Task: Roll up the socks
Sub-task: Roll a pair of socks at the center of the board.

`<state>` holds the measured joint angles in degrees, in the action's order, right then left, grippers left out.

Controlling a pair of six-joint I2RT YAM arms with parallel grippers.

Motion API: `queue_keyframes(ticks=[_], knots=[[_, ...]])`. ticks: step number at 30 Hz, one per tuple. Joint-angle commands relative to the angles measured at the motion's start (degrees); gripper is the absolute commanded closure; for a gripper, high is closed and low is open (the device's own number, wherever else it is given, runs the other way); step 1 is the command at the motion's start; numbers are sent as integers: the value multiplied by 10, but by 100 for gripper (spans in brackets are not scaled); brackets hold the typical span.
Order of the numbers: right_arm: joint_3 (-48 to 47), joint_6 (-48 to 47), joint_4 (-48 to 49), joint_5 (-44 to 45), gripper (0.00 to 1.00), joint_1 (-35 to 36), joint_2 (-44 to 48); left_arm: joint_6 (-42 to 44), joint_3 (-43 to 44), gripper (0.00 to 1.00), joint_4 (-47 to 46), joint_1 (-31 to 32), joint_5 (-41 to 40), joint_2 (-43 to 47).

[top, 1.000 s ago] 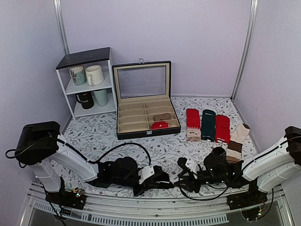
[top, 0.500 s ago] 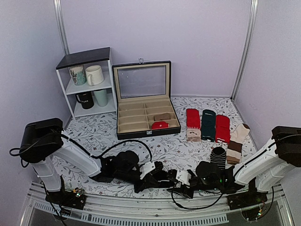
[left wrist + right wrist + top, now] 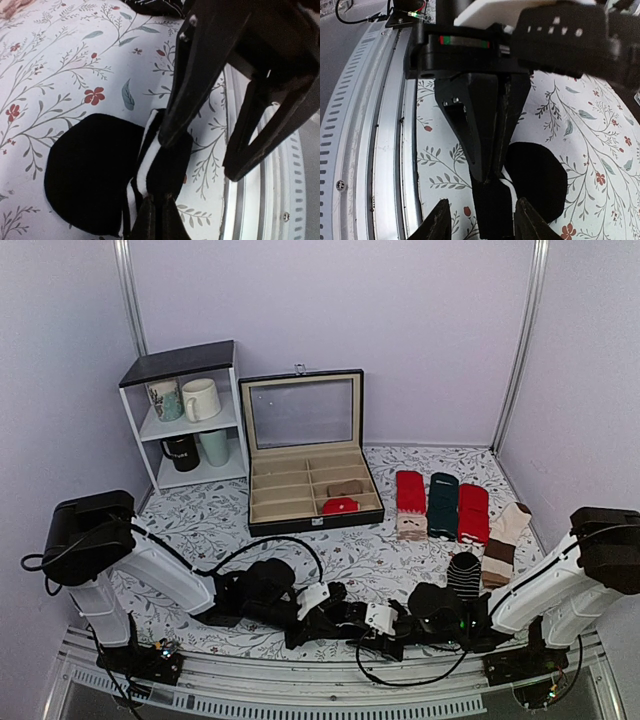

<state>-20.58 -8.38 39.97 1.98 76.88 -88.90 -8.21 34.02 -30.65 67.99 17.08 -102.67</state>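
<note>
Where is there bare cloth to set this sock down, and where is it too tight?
Free: the patch bordered by the shelf, the box and the left arm; also the strip just in front of the box. Crowded: the near edge, where the left fingers and right fingers meet at the black sock, and the right side with the sock row.

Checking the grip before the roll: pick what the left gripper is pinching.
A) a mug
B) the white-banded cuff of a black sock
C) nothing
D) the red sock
B: in the left wrist view the left gripper is closed on the black sock at its white-banded cuff.
</note>
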Motion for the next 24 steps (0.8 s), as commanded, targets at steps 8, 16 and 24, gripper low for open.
queue_keyframes(ticks=[8, 16, 24], knots=[[-21, 40, -24, 36, 61, 4, -80, 0, -24, 100, 102, -9, -8, -33], [-23, 99, -77, 52, 85, 3, -104, 20, -34, 89, 62, -9, -11, 0], [-24, 223, -134, -18, 87, -10, -104, 111, -84, 74, -7, 2, -97, 138]])
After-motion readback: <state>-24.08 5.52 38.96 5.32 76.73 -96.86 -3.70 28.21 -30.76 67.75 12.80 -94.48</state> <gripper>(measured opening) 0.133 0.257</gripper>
